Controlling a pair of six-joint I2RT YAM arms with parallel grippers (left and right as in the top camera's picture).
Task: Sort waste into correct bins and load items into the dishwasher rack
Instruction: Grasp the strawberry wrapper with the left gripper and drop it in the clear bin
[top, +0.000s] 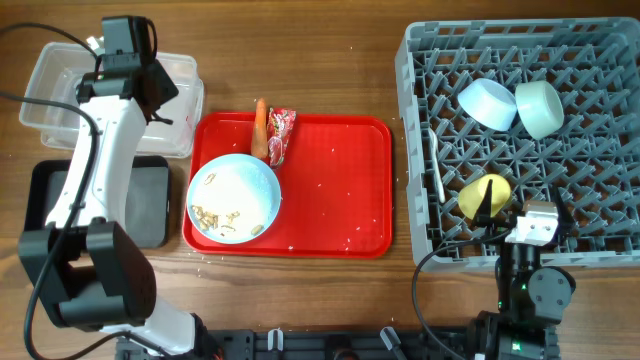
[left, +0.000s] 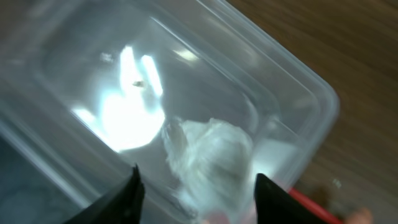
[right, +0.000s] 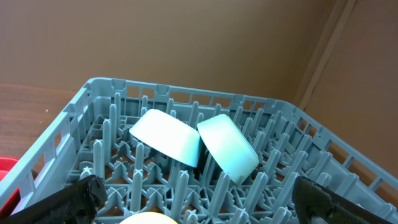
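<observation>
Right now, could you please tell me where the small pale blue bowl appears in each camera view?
Overhead: upper right, the small pale blue bowl sits in the dishwasher rack.
Left wrist: not in view.
Right wrist: centre, slightly left, inside the rack.
Shared landmark: the mint-green bowl, on its right in both.

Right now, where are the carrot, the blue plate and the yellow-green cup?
carrot (top: 261, 125), overhead view, middle of its body.
blue plate (top: 250, 183), overhead view, bare patch inside the rim.
yellow-green cup (top: 473, 196), overhead view, its left side.
</observation>
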